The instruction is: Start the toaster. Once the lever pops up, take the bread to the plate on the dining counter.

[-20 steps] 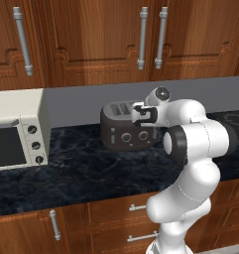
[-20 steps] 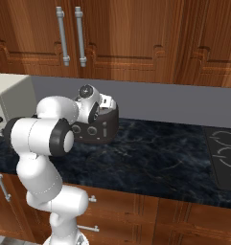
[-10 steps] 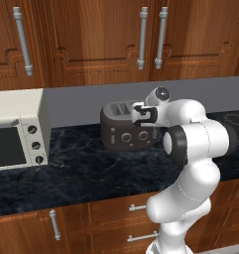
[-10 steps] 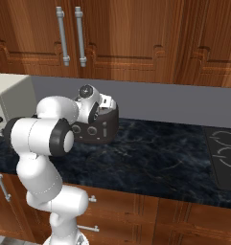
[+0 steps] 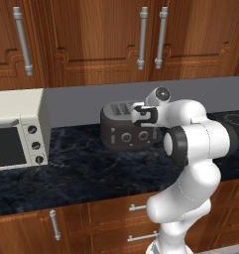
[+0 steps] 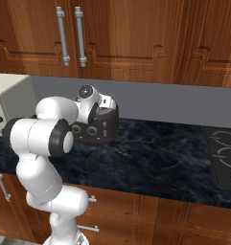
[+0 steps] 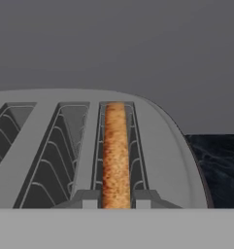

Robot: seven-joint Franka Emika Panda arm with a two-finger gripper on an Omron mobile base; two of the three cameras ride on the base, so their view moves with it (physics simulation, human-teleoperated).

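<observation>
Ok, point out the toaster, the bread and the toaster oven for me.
toaster [image 5: 122,136]: left base view, on its dark front face beside the knobs.
bread [image 7: 115,155]: hand view, on the browned top edge standing in the slot.
toaster oven [image 5: 18,105]: left base view, on its cream top panel.

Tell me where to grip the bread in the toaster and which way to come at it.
Grip the bread by its exposed top edge, coming straight down from above the toaster. It stands on edge in the rightmost slot, so fingers should straddle its flat faces, which the slot walls leave little room around.
</observation>
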